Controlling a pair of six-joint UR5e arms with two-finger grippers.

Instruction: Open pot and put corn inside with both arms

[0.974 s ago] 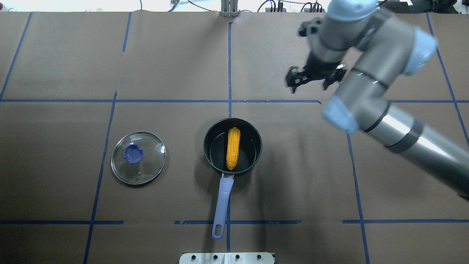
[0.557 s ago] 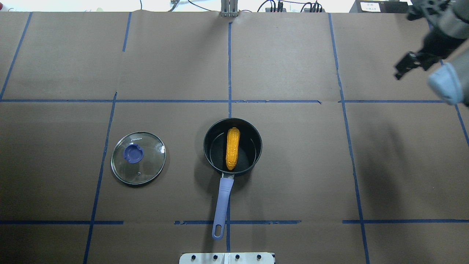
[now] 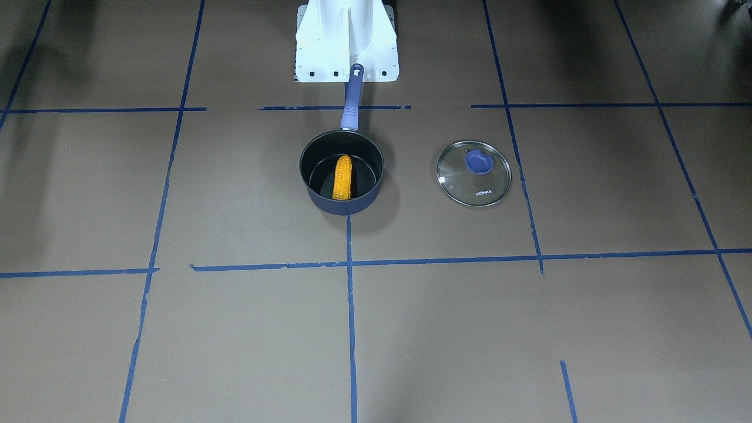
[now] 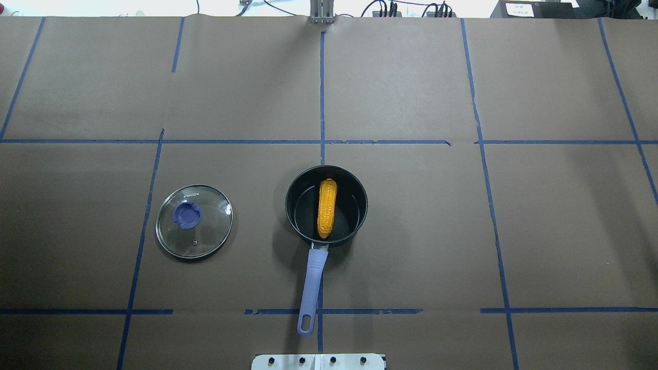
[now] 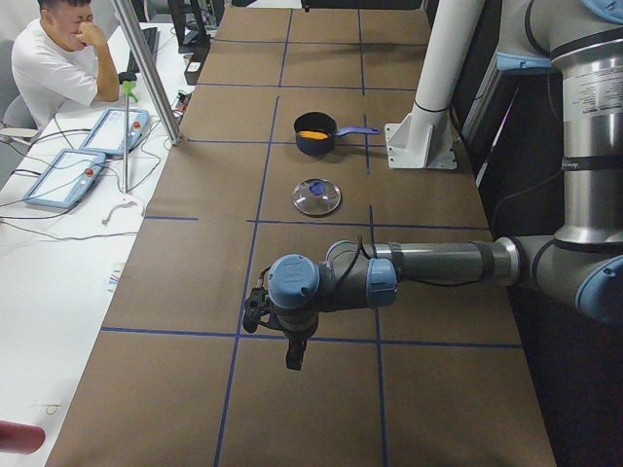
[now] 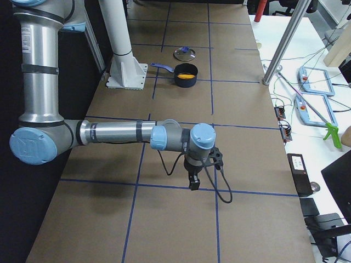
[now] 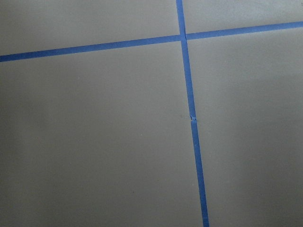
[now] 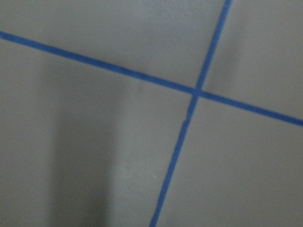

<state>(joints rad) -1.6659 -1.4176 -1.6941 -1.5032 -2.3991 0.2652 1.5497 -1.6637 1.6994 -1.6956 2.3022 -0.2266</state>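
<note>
The dark navy pot (image 4: 354, 198) stands open at the table's middle, its purple-blue handle (image 4: 313, 277) toward the robot base. The orange-yellow corn (image 4: 327, 207) lies inside it, as the front view (image 3: 342, 177) also shows. The glass lid (image 4: 194, 221) lies flat on the table beside the pot, knob up. My left gripper (image 5: 292, 358) shows only in the left side view, far from the pot, pointing down. My right gripper (image 6: 193, 183) shows only in the right side view, also far away. I cannot tell if either is open or shut. Both wrist views show only bare paper and tape.
Brown paper with blue tape lines (image 4: 322, 92) covers the table. The white robot base (image 3: 346, 41) stands just behind the pot handle. A seated operator (image 5: 58, 68) and control tablets (image 5: 117, 131) are at a side desk. A metal pole (image 6: 285, 38) stands at the table's edge.
My right arm has swung from the far right of the table out of the overhead view to the right. The pot, corn and lid have not moved.
</note>
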